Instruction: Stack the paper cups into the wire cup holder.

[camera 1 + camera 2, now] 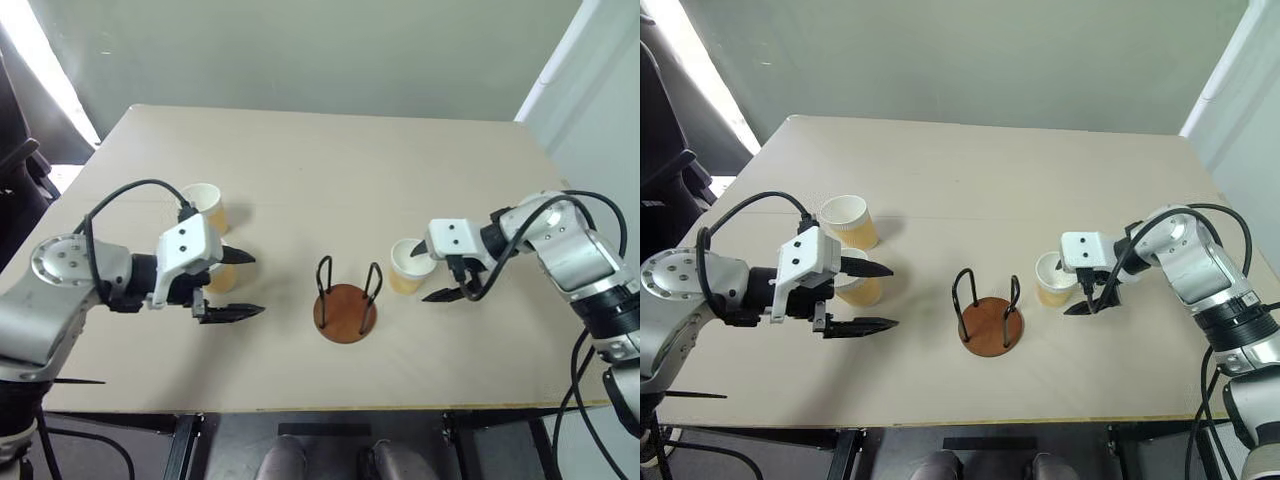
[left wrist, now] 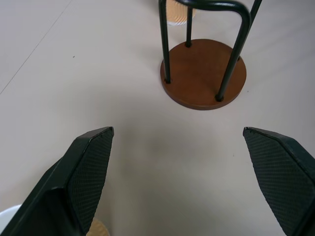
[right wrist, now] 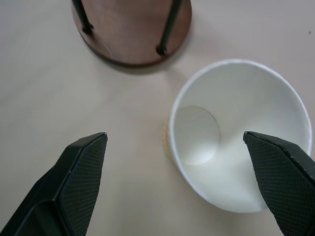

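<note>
The wire cup holder, a brown wooden disc with two black wire loops, stands empty at the table's middle front. One paper cup stands upright just right of it. My right gripper is open over that cup, whose white inside lies partly between the spread fingers. Two more paper cups are on the left: one further back and one partly hidden behind my left gripper. The left gripper is open and empty, pointing toward the holder.
The beige table has bare surface behind the holder and between the two arms. Its front edge runs close below the holder. A dark chair stands off the table's left side.
</note>
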{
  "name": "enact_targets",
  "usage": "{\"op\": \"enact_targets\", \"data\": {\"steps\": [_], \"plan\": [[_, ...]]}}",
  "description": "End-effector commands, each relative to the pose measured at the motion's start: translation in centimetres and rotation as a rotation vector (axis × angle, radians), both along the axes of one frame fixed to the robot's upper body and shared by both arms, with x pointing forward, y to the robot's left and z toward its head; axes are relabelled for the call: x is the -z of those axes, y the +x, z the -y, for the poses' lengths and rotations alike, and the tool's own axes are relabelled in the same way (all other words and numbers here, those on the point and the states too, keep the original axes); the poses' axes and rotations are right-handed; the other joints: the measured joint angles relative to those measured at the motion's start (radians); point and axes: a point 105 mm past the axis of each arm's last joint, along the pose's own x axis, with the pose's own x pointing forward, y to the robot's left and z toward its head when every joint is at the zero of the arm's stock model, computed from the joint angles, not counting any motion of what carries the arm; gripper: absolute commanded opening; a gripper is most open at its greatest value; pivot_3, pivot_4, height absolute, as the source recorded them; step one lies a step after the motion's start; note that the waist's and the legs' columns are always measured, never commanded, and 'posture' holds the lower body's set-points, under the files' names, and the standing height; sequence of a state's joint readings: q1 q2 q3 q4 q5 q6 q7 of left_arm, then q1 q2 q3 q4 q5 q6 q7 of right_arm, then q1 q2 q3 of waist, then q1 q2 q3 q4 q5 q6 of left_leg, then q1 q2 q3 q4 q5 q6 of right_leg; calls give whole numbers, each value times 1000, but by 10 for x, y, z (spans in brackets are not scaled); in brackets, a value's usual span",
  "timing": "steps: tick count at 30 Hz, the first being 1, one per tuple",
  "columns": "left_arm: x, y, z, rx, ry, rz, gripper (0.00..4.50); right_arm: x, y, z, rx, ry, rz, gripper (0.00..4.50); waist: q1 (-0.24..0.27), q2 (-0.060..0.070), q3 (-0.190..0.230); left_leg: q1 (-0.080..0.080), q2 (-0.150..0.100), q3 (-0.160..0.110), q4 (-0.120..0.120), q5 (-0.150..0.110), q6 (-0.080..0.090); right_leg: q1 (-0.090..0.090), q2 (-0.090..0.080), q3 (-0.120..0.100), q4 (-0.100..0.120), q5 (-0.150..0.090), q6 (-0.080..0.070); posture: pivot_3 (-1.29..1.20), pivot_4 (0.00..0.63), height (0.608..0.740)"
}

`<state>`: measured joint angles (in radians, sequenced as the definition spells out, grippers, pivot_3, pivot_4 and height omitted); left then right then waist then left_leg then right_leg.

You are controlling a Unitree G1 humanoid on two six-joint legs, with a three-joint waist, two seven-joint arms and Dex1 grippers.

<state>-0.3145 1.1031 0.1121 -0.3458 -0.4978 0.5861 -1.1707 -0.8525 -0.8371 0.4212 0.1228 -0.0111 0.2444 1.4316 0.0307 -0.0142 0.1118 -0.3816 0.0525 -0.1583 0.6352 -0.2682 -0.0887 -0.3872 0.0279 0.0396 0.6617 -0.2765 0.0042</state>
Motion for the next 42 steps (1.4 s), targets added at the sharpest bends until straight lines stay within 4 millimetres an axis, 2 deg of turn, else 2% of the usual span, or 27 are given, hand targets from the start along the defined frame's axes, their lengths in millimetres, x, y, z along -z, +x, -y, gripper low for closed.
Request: {"op": "enact_targets", "data": {"steps": [1,6,12,17,20,23,25,28,31,34,42], "plan": [[-13,-6,3,13,3,46,4500,1,4,-3,-37,-49,41,3920,0,0,0,0,0,0,0,0,0,0,0,0,0,0,0,0,150,740],[-13,-7,2,5,2,42,4500,4,6,-9,-62,-51,64,2108,0,0,0,0,0,-1,3,-1,1,0,0,2,-1,1,1,0,150,740],[-13,-7,1,1,-1,41,4500,-17,3,-4,-71,-16,73,26,0,0,0,1,0,-1,4,-1,2,0,0,2,0,1,1,0,150,740],[-13,-6,-3,-7,2,40,4500,-61,-7,-4,-93,83,104,26,0,0,0,0,-1,2,3,-1,1,-1,0,3,0,0,1,0,150,740],[-13,-5,-3,-10,4,40,4500,-90,-12,-8,-137,99,193,26,0,0,0,0,-1,3,2,-1,1,-1,0,3,0,0,1,0,150,740],[-11,-5,-2,-8,3,38,4500,-122,-29,-36,-260,183,260,26,-2,0,0,1,-1,3,2,-1,1,-2,0,4,0,0,1,0,150,740],[-11,-3,-2,-7,2,39,4500,-130,-42,-58,-334,257,242,26,-8,0,0,1,-1,3,2,-1,1,-2,1,6,0,0,1,0,150,740],[-11,-2,-1,-4,1,42,4500,-118,-58,-75,-404,279,163,26,-9,0,0,1,-1,3,2,-1,1,-2,3,8,0,0,1,0,150,740],[-11,-2,0,-2,1,43,4500,-100,-62,-80,-416,250,128,26,-1,0,0,0,-2,3,4,-1,1,-2,3,10,-1,1,1,0,150,740],[-11,-3,0,-5,1,43,4500,-88,-59,-79,-405,213,120,26,1,0,0,0,-2,1,5,-1,1,-2,2,12,-1,2,3,0,150,740],[-10,-7,-3,-19,7,38,4500,-74,-64,-75,-430,170,86,26,-1,0,0,1,-2,2,6,-2,3,-2,3,14,0,2,4,0,150,740]]}}
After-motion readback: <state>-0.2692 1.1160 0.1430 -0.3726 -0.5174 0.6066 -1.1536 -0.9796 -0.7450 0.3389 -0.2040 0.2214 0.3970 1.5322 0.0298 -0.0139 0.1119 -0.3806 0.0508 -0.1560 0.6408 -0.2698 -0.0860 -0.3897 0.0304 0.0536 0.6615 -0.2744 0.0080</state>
